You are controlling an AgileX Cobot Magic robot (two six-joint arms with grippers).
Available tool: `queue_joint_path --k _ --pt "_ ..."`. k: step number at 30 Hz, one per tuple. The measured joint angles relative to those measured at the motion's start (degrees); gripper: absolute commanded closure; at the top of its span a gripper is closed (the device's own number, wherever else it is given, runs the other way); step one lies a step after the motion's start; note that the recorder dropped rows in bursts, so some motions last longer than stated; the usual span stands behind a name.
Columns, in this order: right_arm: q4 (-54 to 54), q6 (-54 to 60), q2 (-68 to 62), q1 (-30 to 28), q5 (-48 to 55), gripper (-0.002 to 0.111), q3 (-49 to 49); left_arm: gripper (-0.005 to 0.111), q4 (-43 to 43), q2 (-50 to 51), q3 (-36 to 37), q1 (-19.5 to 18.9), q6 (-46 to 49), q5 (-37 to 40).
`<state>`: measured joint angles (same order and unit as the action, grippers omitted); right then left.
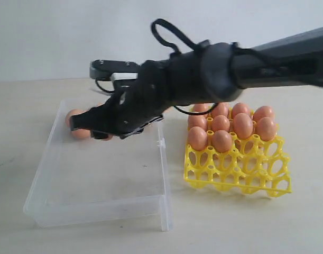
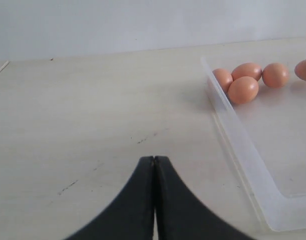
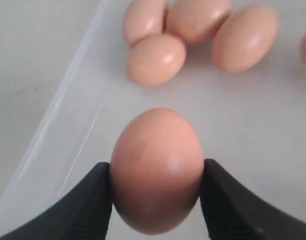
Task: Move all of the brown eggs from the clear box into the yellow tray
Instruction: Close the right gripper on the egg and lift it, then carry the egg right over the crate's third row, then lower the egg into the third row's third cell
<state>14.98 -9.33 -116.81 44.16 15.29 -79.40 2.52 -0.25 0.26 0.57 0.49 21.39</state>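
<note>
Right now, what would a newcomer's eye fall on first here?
The black right gripper, reaching into the clear plastic box, pinches one orange-brown oval egg between its jaws. Beside the box, the bright yellow lattice tray already holds many matching eggs. A few loose eggs lie in the box's corner.

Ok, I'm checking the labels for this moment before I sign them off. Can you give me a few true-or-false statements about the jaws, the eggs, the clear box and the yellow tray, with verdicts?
1. The right jaws clamp a brown egg inside the clear box. True.
2. The left jaws stand wide open. False: they are shut, over bare table beside the box.
3. The front row of cups in the yellow tray is empty. True.
4. The box holds no loose eggs. False: a cluster of loose eggs lies near its wall.
</note>
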Motion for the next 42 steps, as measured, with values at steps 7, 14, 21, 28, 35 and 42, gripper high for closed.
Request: queue_joint_path --k 7,14,21,28,35,42 --pt "-0.12 14.41 25.72 -8.69 -39.63 0.108 41.06 0.107 0.00 0.00 0.00 0.00 0.00 0.00" --pt "0.11 20.69 31.48 -17.32 -56.03 0.108 59.99 0.107 0.00 0.00 0.00 0.00 0.00 0.00" --pt "-0.27 20.31 29.49 -22.20 -59.03 0.108 60.36 0.107 0.00 0.00 0.00 0.00 0.00 0.00" --pt "-3.77 19.68 23.01 -22.33 -59.03 0.108 58.32 0.107 0.00 0.00 0.00 0.00 0.00 0.00" --pt "-4.19 19.57 18.10 -22.33 -59.03 0.108 55.97 0.107 0.00 0.00 0.00 0.00 0.00 0.00" --pt "-4.19 19.45 15.23 -22.33 -59.79 0.108 55.87 0.107 0.00 0.00 0.00 0.00 0.00 0.00"
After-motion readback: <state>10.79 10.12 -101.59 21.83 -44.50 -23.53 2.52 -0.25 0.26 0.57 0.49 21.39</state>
